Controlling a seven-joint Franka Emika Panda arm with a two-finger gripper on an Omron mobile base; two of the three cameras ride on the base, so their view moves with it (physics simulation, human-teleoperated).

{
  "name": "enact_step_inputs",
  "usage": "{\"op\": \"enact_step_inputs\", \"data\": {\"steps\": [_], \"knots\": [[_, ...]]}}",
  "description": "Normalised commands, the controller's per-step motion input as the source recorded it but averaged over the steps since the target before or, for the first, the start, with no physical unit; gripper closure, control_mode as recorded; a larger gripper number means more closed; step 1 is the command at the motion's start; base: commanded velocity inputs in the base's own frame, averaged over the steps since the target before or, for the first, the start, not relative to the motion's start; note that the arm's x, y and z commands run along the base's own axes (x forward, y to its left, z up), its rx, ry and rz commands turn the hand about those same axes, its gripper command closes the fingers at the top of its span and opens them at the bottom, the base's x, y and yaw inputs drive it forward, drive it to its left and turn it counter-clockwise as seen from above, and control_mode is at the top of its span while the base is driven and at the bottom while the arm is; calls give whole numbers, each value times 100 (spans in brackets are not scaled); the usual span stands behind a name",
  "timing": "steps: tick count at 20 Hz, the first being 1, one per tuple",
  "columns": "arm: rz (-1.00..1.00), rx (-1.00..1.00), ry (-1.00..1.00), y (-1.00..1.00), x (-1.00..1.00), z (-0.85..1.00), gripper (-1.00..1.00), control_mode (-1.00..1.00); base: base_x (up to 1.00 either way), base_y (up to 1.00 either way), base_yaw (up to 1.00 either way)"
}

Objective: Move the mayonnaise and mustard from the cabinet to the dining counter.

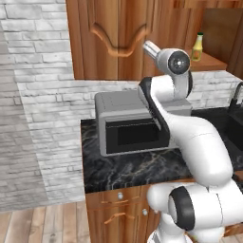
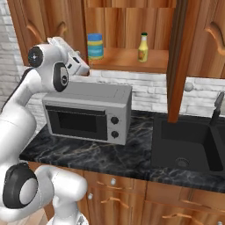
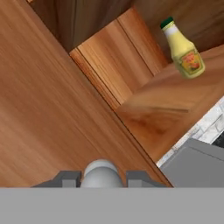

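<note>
Left base view: the arm [image 1: 190, 142] rises from the lower right and bends up in front of the cabinet [image 1: 109, 42], whose left door is shut. The mustard [image 1: 197, 47] stands upright on the open shelf at the far right, behind the arm's upper joint. Under the cabinet a grey microwave [image 1: 128, 123] sits on a black marble worktop [image 1: 123, 171], against a white brick wall [image 1: 42, 95]. A dark sink [image 1: 235, 126] shows at the right edge.

Right base view: the arm comes up from the lower left and its hand reaches toward the left edge of the open shelf, just above the microwave. The gripper [image 2: 83, 68] lies at the lower edge of the left door; its fingers are too small here to read. The mayonnaise [image 2: 95, 45] stands upright on the shelf at the left, near the hand but apart from it. The mustard stands upright further right on the same shelf, well apart from the jar. An open cabinet door [image 2: 178, 57] hangs edge-on right of the shelf, above the sink.

Hand view: the two finger tips stand close on either side of a small round silver knob [image 3: 101, 173] on the door panel, so the pincer is clenched on the knob. Beyond the door edge the shelf board shows, with the mustard on it, tilted in the picture by the roll of the camera. A grey corner of the microwave sits at the lower right.
</note>
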Motion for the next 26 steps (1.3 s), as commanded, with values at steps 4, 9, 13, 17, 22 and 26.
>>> {"op": "enact_step_inputs", "data": {"steps": [4, 9, 13, 17, 22, 26], "knots": [[-26, 0, 0, 0, -100, 16, 100, -100, 0, 0, 0], [-24, 0, -3, 0, -100, 10, 100, -100, 0, 0, 0], [-18, 0, -10, 0, -96, 0, 100, -100, 0, 0, 0], [-16, 0, -20, 0, -96, 0, 100, -100, 0, 0, 0], [-13, 0, -19, 0, -54, 0, 100, -100, 0, 0, 0], [-13, 0, -4, 5, -4, 0, -100, -100, 0, 0, 0]]}}
